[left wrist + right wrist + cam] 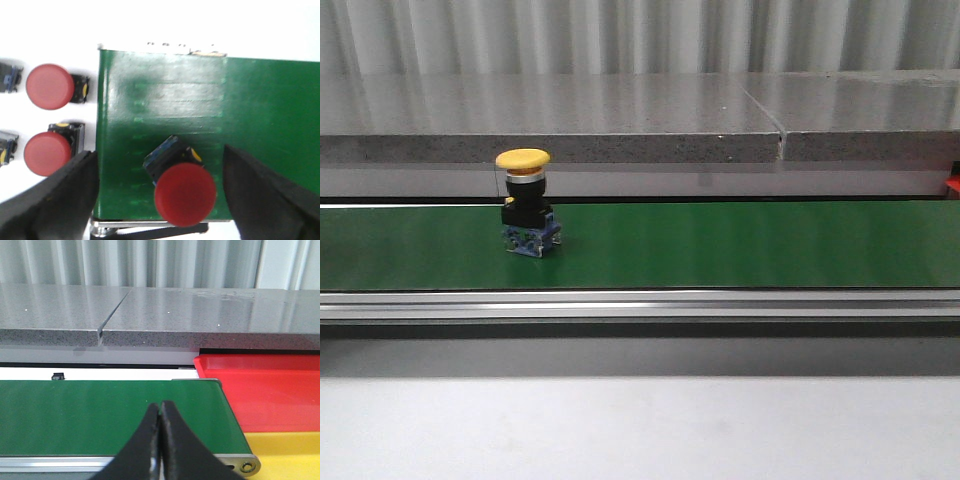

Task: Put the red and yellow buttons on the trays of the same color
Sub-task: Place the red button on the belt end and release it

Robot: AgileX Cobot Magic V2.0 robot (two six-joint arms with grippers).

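Left gripper (161,192) spread wide, apparently straddling red button (184,192) on belt (260,110); right gripper (160,412) clenched.

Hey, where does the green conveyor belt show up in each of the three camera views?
Front view: green conveyor belt crosses the whole width, carrying the yellow button.
Left wrist view: fills the middle and right, with a red button on it.
Right wrist view: lower left, ending beside the red tray.
Shared landmark: the belt itself.

Front and right wrist views face level along the green belt (720,245) (left wrist looks down).
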